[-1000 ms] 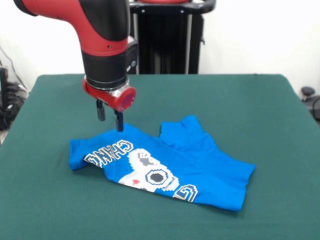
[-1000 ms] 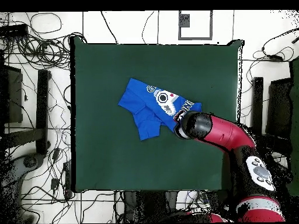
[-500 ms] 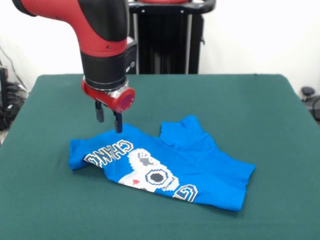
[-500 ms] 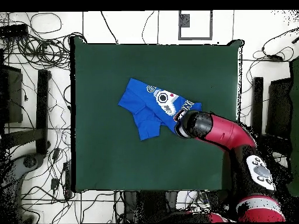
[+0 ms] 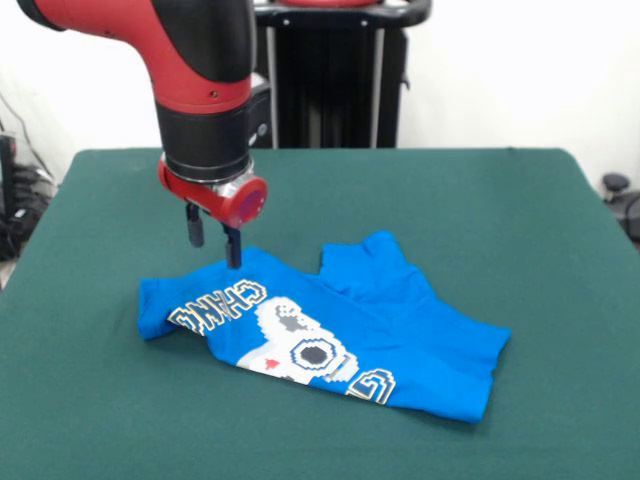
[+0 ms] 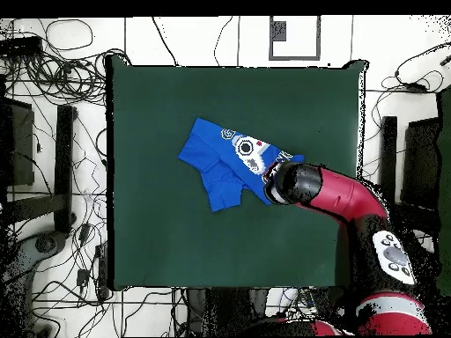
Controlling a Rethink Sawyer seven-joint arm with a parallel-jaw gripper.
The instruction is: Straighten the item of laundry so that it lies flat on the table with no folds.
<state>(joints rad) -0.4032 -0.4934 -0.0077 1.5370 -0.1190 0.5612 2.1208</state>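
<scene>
claw (image 5: 213, 236) empty, parted | above far edge of T-shirt (image 5: 330, 335)

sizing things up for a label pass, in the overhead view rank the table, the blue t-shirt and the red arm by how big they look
1. Green table, by far the largest.
2. Red arm, which looks bigger than the blue T-shirt; the arm stands nearer the camera.
3. Blue T-shirt.

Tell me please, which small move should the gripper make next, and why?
Probably lower straight down and pinch the cloth. The open gripper hangs just above the far edge of the blue T-shirt, which lies folded over itself on the green table.
</scene>
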